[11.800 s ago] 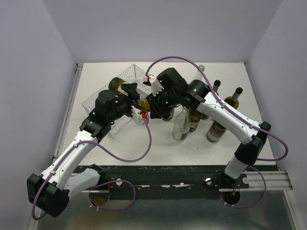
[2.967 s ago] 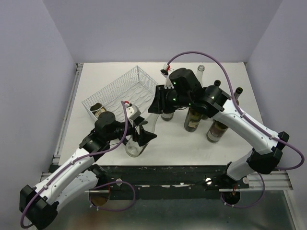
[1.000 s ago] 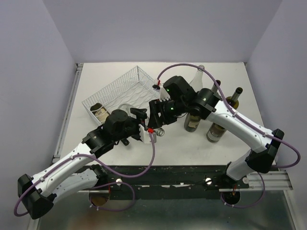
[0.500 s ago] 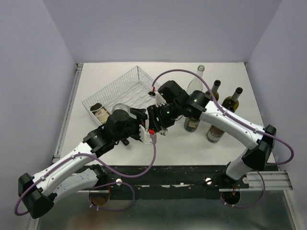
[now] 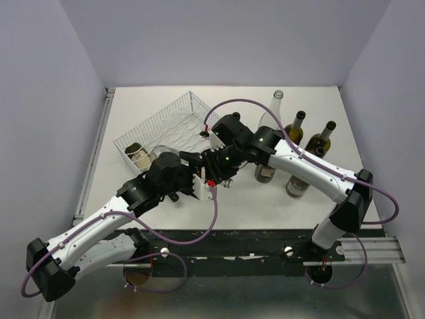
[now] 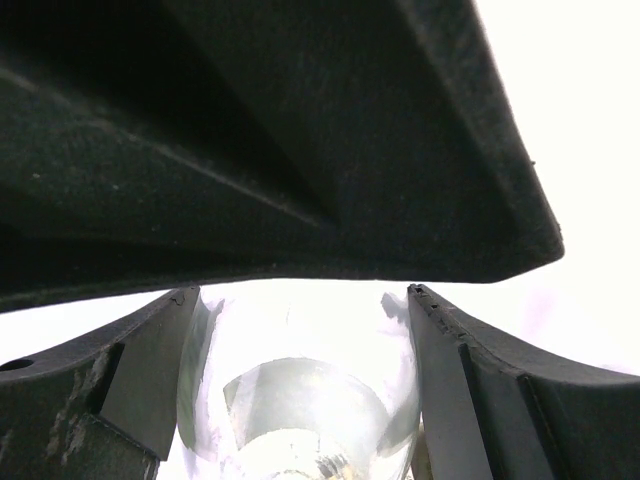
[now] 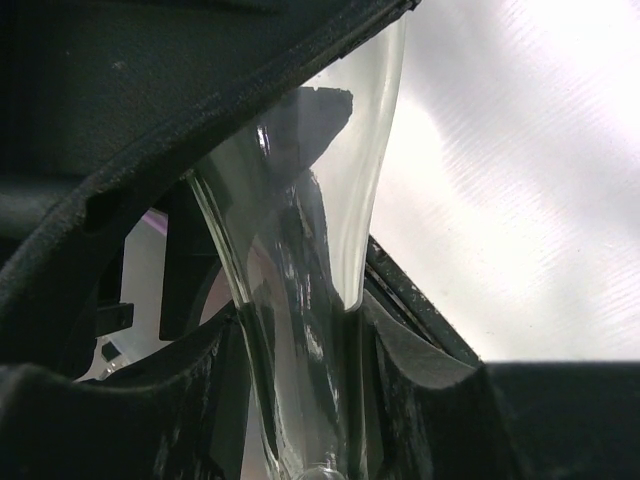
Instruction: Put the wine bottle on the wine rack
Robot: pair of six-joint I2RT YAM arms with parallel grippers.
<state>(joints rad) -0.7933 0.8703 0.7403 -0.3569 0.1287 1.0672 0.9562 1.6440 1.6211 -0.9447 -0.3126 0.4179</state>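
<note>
Near the middle of the overhead frame, I have both arms meeting on the clear wine bottle [image 6: 300,395], which lies roughly level and slanted. Its base end is toward the wine rack [image 5: 174,123] and its neck points to the lower right. The base end sits right at the rack's lower-right side. From above I can't tell whether the glass touches the wire or is just beside it.

On the left wrist camera, the left fingers [image 6: 140,390] stand wide apart around the fat body of the bottle. One pad is against each side of the glass, so they are clamped on it. On the right wrist camera, the right fingers [image 7: 410,370] are drawn in close on the slim neck, with dark pads pressed to the glass on both sides. The shoulder of the bottle flares upward in that frame.

The rack is in the upper left of the tabletop [image 5: 252,206], set at an angle. A dark bottle [image 5: 138,157] already lies in the groove at its left end, and the grooves to the right of it look open.

Toward the upper right of the overhead frame, a group of upright bottles [image 5: 297,129] stands well apart from the rack. One of them is clear and the others are dark. The right arm reaches across in front of them.
</note>
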